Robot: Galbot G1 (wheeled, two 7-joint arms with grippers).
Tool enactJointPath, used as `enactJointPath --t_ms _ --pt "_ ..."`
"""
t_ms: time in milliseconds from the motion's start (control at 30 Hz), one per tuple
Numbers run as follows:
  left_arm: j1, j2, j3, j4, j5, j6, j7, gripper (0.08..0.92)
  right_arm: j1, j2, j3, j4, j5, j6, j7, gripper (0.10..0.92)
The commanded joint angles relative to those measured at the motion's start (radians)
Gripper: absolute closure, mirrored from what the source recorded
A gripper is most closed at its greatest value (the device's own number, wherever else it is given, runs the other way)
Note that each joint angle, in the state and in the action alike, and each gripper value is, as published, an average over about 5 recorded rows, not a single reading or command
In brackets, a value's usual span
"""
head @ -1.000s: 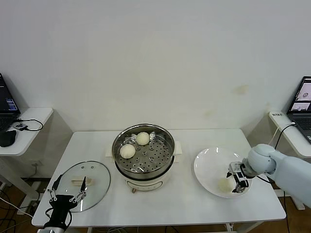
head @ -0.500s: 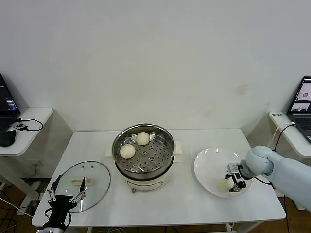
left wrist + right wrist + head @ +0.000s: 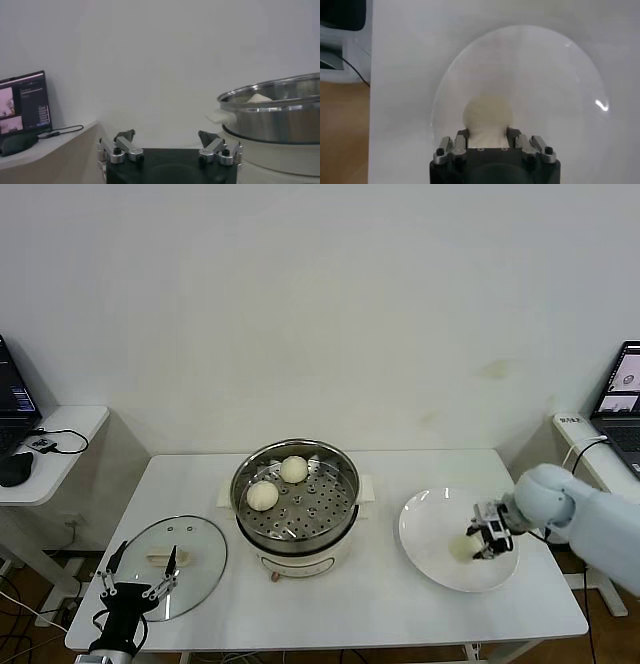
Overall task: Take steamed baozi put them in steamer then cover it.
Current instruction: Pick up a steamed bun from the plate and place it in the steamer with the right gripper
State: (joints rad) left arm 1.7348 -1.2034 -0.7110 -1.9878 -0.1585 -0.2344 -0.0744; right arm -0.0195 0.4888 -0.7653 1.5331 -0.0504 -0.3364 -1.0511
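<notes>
Baozi (image 3: 461, 547) on the white plate (image 3: 430, 524), right of the steamer (image 3: 296, 496), sits between the fingers of the right gripper (image 3: 478, 542); the right wrist view shows the jaws closed against the bun's two sides (image 3: 487, 118). Whether it is clear of the plate cannot be told. Two further buns (image 3: 263, 495) (image 3: 294, 469) lie on the perforated tray inside the steamer. The bun is round, with no long axis to align. Judgement: the coming move carries it leftward from the plate to the steamer, the right arm being nearer. The left gripper (image 3: 135, 588) is parked, fingers spread, over the near edge of the cover (image 3: 170, 552), left of the steamer. No legible brand or writing noted.
</notes>
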Motion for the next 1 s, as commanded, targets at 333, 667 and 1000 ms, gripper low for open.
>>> enactJointPath --t_ms 333,667,1000 --pt "-0.002 0.008 -0.002 -0.003 -0.005 -0.007 -0.001 0.177 0.639 0.257 -0.329 -0.035 0.282 -0.017 0.022 0.516" --pt "0.008 -0.007 -0.016 -0.009 -0.001 -0.010 -0.001 0.177 0.659 0.592 -0.394 -0.124 0.390 0.026 0.109 0.516" --pt "0.015 -0.006 -0.046 -0.010 -0.009 -0.013 -0.001 0.177 0.608 0.787 -0.478 -0.220 0.347 0.209 0.058 0.516"
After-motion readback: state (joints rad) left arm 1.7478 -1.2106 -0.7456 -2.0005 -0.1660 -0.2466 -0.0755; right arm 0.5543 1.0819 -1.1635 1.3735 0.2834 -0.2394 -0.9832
